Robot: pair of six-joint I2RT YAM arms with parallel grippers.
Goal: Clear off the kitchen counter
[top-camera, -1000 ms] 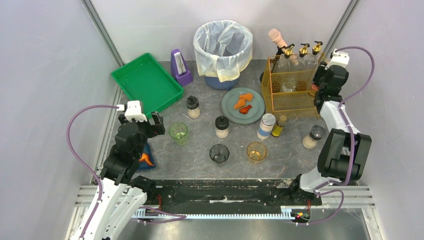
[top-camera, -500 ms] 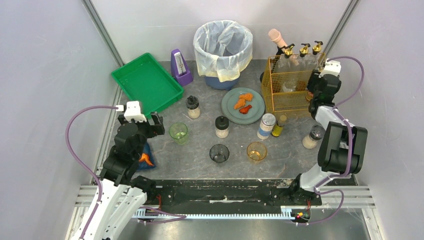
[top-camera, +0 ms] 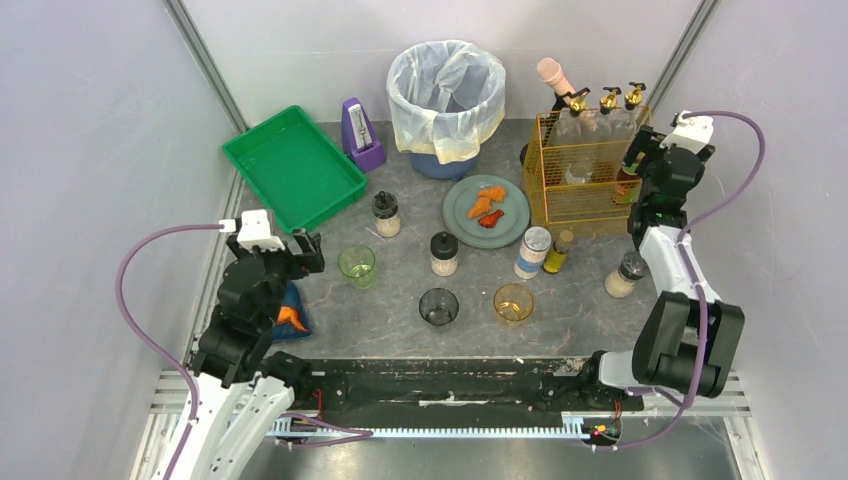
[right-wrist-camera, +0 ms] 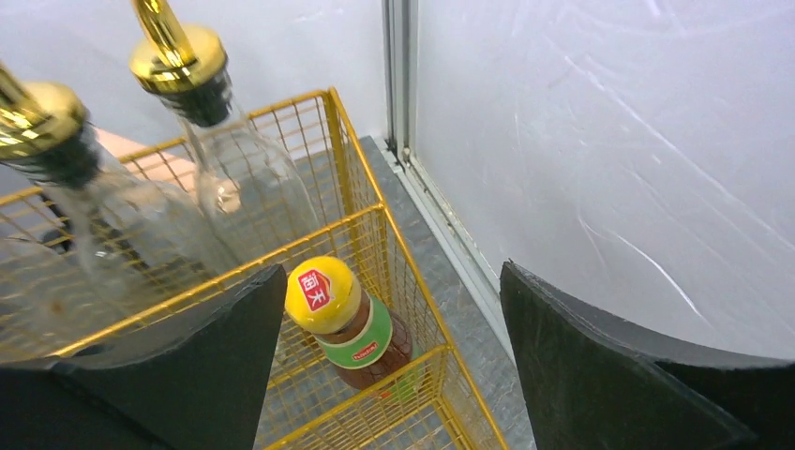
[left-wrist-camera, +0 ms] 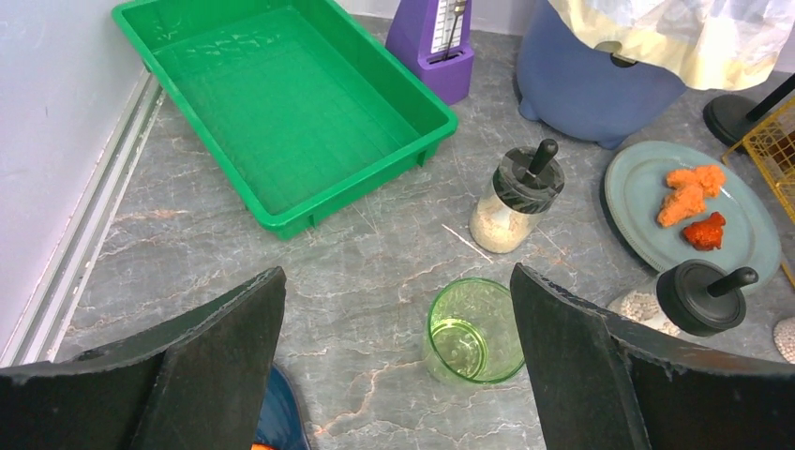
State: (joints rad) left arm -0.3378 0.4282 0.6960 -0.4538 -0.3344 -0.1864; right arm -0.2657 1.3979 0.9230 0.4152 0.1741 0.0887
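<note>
1. Kitchen counter [top-camera: 400,335]: one dark marbled surface. It carries every item below and runs from the black rail [top-camera: 440,385] at the arms' bases to the back wall.
2. Glasses, three: green glass [top-camera: 357,266], dark glass [top-camera: 438,306] and amber glass [top-camera: 513,302], all toward the near edge.
3. Black-lidded shakers, three: left shaker [top-camera: 386,213] near the tray, middle shaker [top-camera: 443,253] just beyond the dark glass, right shaker [top-camera: 625,273] by the right edge.
4. Single items:
   - green tray [top-camera: 290,168] at the far left corner
   - purple metronome [top-camera: 360,133] and lined bin [top-camera: 447,95] along the far edge
   - plate [top-camera: 460,215] mid-surface, bearing orange food pieces [top-camera: 487,207]
   - tin [top-camera: 532,252] with a small bottle [top-camera: 558,252] just beside it
   - blue cloth [top-camera: 290,318] at the left edge, partly hidden under the left arm
5. Wire basket [top-camera: 585,200], far right corner: holds three gold-spouted bottles [top-camera: 578,105].
6. Left gripper [top-camera: 305,250]: over the left edge, jaws released and empty. The green glass stands just beyond its fingers.
7. Right gripper [top-camera: 638,160]: over the basket's right end, jaws released and empty. In the top view it covers that end.
8. View differences:
   - The right wrist view alone clearly shows one yellow-capped sauce bottle [right-wrist-camera: 349,323] inside the basket against its right-hand wall, and only two spouted bottles.
   - The left wrist view takes in one glass and two shakers.
</note>
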